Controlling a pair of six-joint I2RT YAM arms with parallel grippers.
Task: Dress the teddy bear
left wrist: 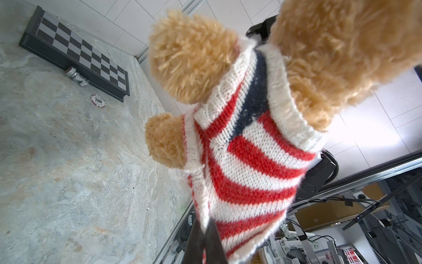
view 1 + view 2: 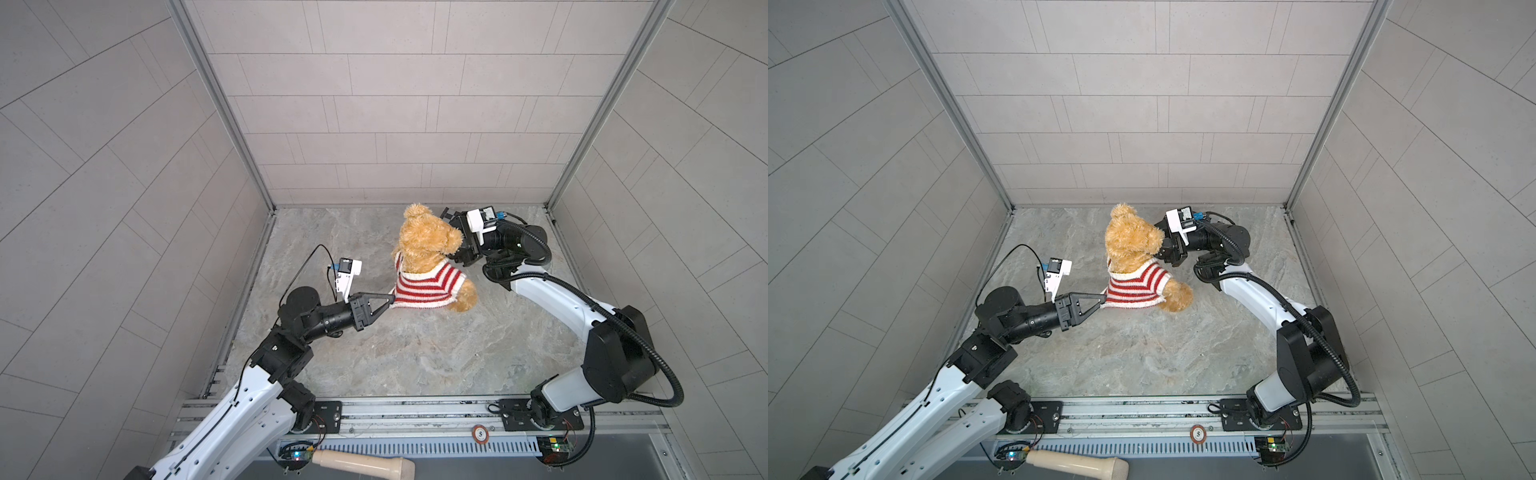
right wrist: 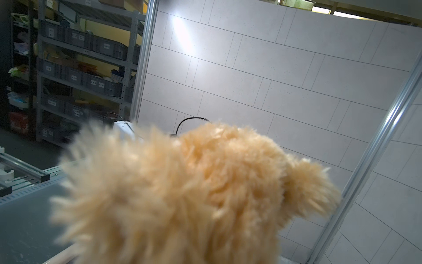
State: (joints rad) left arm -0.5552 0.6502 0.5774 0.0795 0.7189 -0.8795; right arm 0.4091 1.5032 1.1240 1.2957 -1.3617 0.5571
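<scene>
Pinching hem of sweater (image 2: 419, 286) in clamped-shut left gripper (image 2: 392, 297) to draw it down teddy bear (image 2: 428, 241), apparently bracing head with right gripper (image 2: 461, 250), opening impossible to tell.

Can't see right gripper (image 2: 460, 252) tips behind teddy bear (image 2: 426, 243) head. R wrist: blurred fur, cut at btm. L wrist: sweater (image 1: 251, 164) hem, left gripper (image 1: 205, 228) cut off.

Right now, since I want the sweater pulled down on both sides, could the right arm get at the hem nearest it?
Probably yes: the sweater hem beside the teddy bear faces the right arm over bare table, though the right tool sits at the bear's head, seemingly propping it.
</scene>
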